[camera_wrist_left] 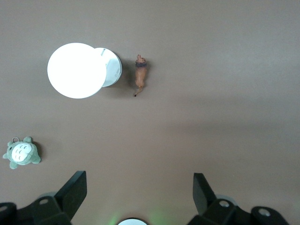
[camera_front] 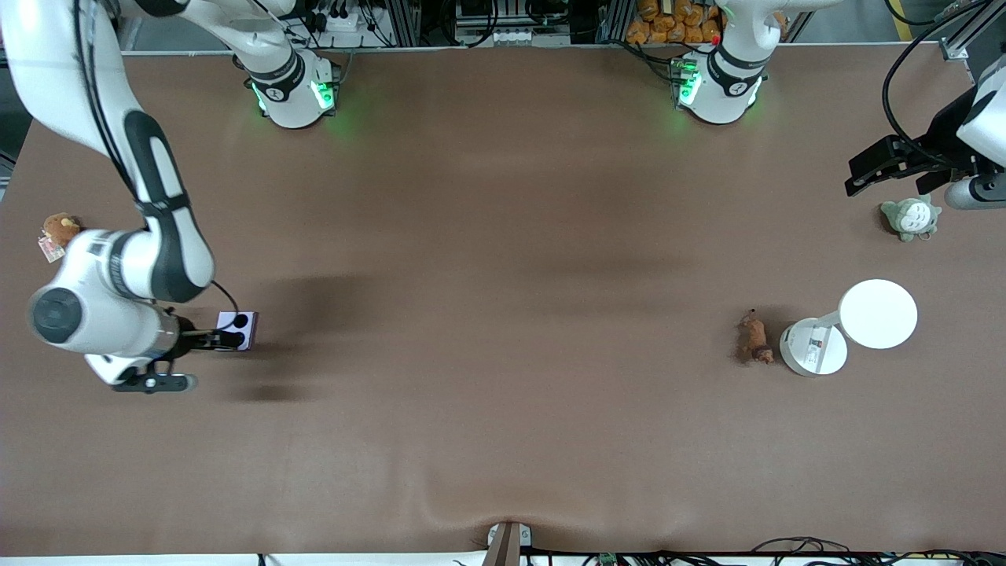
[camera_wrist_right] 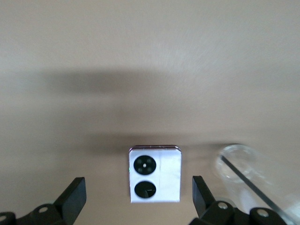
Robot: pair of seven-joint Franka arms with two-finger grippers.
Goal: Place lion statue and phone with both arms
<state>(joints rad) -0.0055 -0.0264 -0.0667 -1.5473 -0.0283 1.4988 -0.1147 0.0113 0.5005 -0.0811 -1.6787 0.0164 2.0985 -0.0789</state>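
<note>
The pale lavender phone (camera_front: pixel 238 330) lies flat on the brown table near the right arm's end, with its two black camera circles up. My right gripper (camera_front: pixel 218 340) hovers low beside it, open and empty. In the right wrist view the phone (camera_wrist_right: pixel 155 174) shows between the spread fingers (camera_wrist_right: pixel 75 192) of my right gripper (camera_wrist_right: pixel 139 186). The small brown lion statue (camera_front: pixel 754 339) lies on the table near the left arm's end; it also shows in the left wrist view (camera_wrist_left: pixel 140 76). My left gripper (camera_front: pixel 874 167) is high, open and empty (camera_wrist_left: pixel 139 183), above the table near the grey-green plush.
A white stand (camera_front: pixel 814 347) with a round white disc (camera_front: pixel 878 313) is right beside the lion, toward the left arm's end. A grey-green plush (camera_front: pixel 910 218) lies under the left gripper's area. A brown plush with a tag (camera_front: pixel 59 229) lies at the right arm's table edge.
</note>
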